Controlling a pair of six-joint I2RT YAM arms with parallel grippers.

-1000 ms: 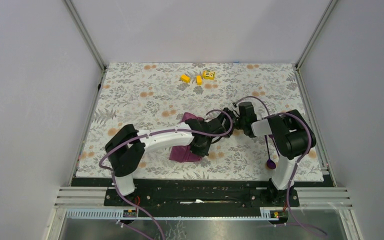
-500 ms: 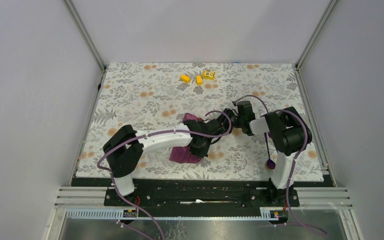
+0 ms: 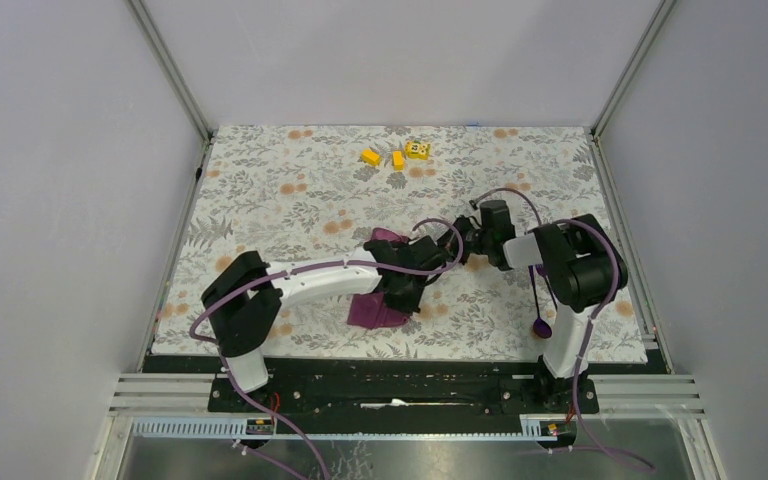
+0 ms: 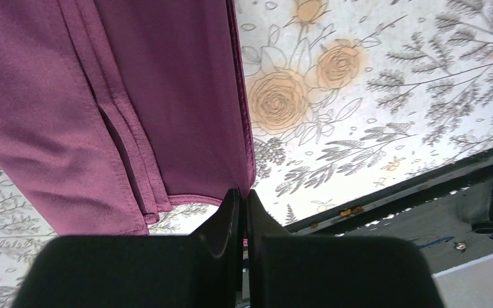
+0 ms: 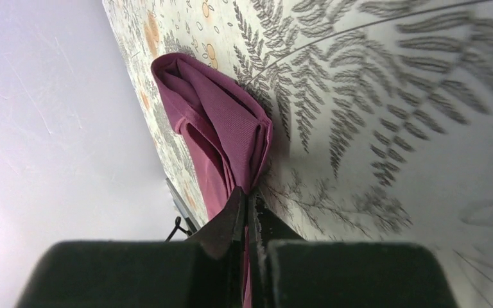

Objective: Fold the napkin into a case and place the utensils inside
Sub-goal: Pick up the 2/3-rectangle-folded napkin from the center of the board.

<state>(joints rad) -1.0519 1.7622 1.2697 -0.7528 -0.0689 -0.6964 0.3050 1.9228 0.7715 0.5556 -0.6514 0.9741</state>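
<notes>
Top external view is showing both arms reaching in to meet near the middle of the flowery tablecloth. The purple napkin is lying there folded into a long, thin shape. Most of it is hiding under the left arm, with one end peeking out past the arm and the other end poking out on the near side. The left gripper is reaching down at the near end of the napkin. The right gripper is coming in from the right side at the far end.

A dark purple spoon is lying by the right arm's base, well apart from the napkin, with its handle partly hiding behind the arm. I cannot see the fork. Three small yellow blocks are sitting near the far edge of the cloth.

Left wrist view is showing the napkin in folded layers on the tablecloth. The left gripper is pinching the napkin's corner, with its fingers pressed tight together on the cloth.

Right wrist view is showing the napkin bunching up into a rounded fold. The right gripper is pinching its edge too, with its fingers pressed together on the cloth.
</notes>
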